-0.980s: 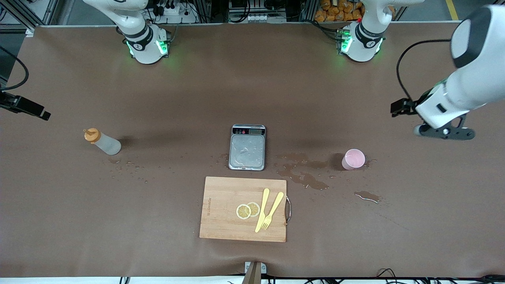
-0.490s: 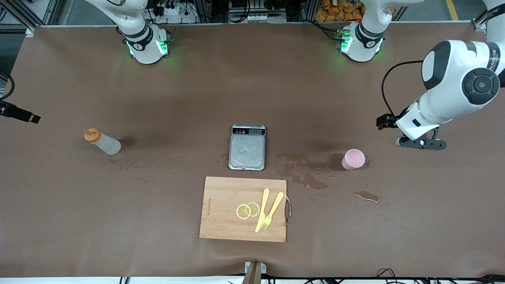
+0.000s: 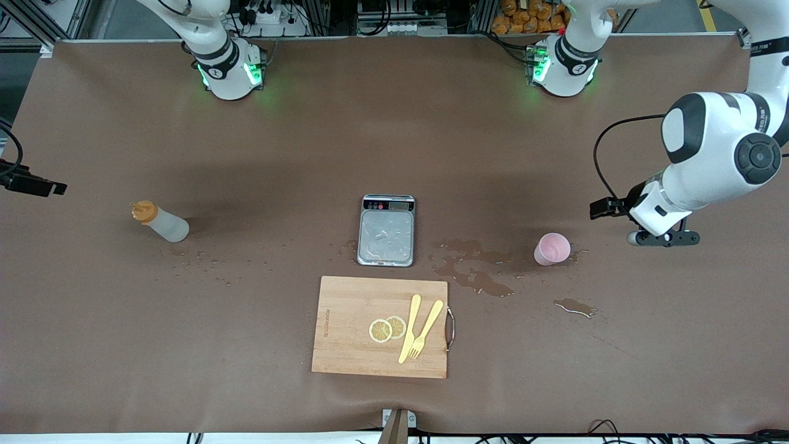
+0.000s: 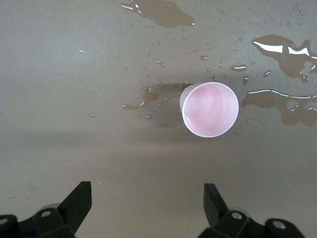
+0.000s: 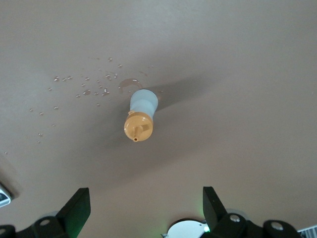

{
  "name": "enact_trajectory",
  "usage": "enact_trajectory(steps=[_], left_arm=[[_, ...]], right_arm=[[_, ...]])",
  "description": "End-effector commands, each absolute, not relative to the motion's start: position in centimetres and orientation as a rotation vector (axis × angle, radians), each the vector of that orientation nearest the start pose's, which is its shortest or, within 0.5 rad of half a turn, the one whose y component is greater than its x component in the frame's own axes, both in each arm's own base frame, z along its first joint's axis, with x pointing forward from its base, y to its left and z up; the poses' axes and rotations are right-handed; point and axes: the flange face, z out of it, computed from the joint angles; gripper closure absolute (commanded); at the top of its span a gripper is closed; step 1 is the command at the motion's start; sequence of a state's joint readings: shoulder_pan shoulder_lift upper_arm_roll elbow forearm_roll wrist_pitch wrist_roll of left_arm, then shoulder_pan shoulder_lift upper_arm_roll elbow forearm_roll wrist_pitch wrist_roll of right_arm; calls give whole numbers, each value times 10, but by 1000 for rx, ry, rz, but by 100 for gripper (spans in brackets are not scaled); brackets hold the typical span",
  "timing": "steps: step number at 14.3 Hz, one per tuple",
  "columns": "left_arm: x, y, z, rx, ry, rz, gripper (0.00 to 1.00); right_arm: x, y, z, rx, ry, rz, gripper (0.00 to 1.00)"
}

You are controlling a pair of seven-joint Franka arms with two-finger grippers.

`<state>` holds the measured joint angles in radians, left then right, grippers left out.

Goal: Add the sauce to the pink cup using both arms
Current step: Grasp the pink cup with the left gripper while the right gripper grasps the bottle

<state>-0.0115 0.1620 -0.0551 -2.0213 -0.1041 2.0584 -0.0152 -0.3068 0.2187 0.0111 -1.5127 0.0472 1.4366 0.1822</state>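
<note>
Puddles (image 3: pixel 478 280) ring the pink cup (image 3: pixel 551 249), which sits toward my left arm's end of the surface (image 3: pixel 394 142), about 3 o'clock of the scale (image 3: pixel 386 230). My left tool (image 4: pixel 146 210) hangs over it, spread and empty; a wet, light cup could skid or tip. My right tool (image 5: pixel 143 210), spread too, hangs over the sauce (image 3: pixel 159 222) at 9 o'clock of the scale, an upright bottle easy to topple.

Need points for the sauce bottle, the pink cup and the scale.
sauce bottle (image 3: pixel 161 223), front view, on the translucent body just below the orange cap.
pink cup (image 4: pixel 210 109), left wrist view, on the inside bottom, seen through the open mouth.
scale (image 3: pixel 386 237), front view, on the wet grey tray.
</note>
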Motion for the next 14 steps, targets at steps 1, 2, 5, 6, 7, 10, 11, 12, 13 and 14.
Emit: enact_trajectory(steps=[1, 2, 5, 6, 7, 10, 11, 12, 13, 14], left_arm=[[567, -49, 334, -3245, 16, 273, 0], [568, -55, 322, -3240, 33, 306, 0], [576, -63, 311, -3239, 58, 282, 0], [581, -60, 308, -3246, 65, 257, 0], [586, -66, 300, -3251, 98, 247, 0], [593, -73, 279, -3253, 105, 208, 0], [597, -73, 277, -3254, 108, 188, 0], [601, -75, 271, -3256, 104, 189, 0], [606, -83, 270, -3271, 110, 184, 0], [608, -88, 267, -3285, 105, 192, 0]], right_arm=[[572, -196, 493, -2918, 878, 514, 0], [568, -217, 483, -2870, 971, 524, 0], [563, -253, 448, -2683, 1176, 586, 0], [561, -265, 433, -2596, 1238, 610, 0], [558, -277, 420, -2511, 1275, 631, 0], [551, -307, 368, -2281, 1359, 705, 0], [548, -317, 353, -2191, 1369, 711, 0], [544, -328, 337, -2101, 1380, 716, 0], [541, -334, 320, -2046, 1387, 739, 0], [540, -336, 307, -2018, 1395, 759, 0]])
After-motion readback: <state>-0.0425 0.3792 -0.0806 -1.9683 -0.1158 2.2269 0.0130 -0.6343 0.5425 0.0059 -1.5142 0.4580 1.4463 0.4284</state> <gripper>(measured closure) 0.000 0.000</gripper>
